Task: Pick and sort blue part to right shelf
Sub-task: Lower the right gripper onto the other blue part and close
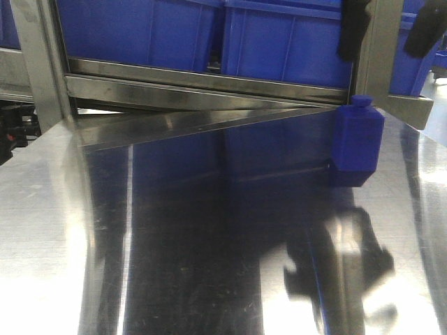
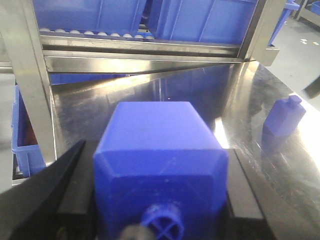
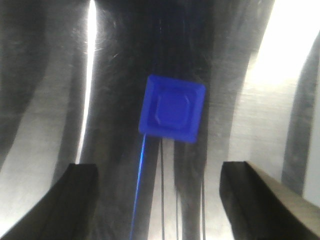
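Grasps a blue part (image 2: 160,150) tightly in the left claw (image 2: 155,200), with black fingers (image 2: 65,190) pressed against both flanks and the capped end toward the wrist camera. Hangs the right claw (image 3: 160,185) released, spread wide, directly above a second part (image 3: 172,107) and apart from it. Finds that second part upright on the steel counter (image 1: 174,244), far right, just beside the shelf (image 1: 42,63) and near its right post. Shows, behind the flat front rail (image 1: 209,91), a roller track (image 2: 95,34) and big blue bins (image 1: 140,28).
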Motion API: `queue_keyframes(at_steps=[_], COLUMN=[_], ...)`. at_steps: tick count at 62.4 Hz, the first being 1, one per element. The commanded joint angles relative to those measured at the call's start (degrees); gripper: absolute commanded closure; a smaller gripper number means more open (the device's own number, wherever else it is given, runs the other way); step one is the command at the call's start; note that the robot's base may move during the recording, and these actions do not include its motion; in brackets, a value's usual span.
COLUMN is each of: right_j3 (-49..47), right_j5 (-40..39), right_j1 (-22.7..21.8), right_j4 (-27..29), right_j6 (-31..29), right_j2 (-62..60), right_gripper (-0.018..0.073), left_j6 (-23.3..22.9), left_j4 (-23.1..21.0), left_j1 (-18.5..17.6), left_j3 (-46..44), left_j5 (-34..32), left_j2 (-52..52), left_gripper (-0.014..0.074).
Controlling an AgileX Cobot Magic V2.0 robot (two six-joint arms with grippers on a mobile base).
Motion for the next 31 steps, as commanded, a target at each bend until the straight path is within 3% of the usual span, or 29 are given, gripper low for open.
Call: queue_keyframes(at_steps=[1, 16, 31], right_j3=[-3.8, -4.0, -4.0], right_j5=[-0.3, -1.4, -7.4], right_j1=[-0.1, -0.5, -1.0], right_j4=[-1.0, -5.4, -5.3], right_j6=[0.4, 2.5, 2.7], right_j2=[1.4, 8.5, 11.3], right_gripper=[-0.0020, -0.0020, -0.0015], left_j6=[0.1, 0.1, 0.0], left_j4=[-0.6, -0.6, -2.0], left_j1=[-0.4, -0.4, -0.4], left_j3=[-1.6, -1.6, -1.6], left_j5=[-5.2, -5.2, -4.9], left_j2=[0.0, 0.0, 0.0], left_gripper=[0.0281, 0.0281, 0.0281])
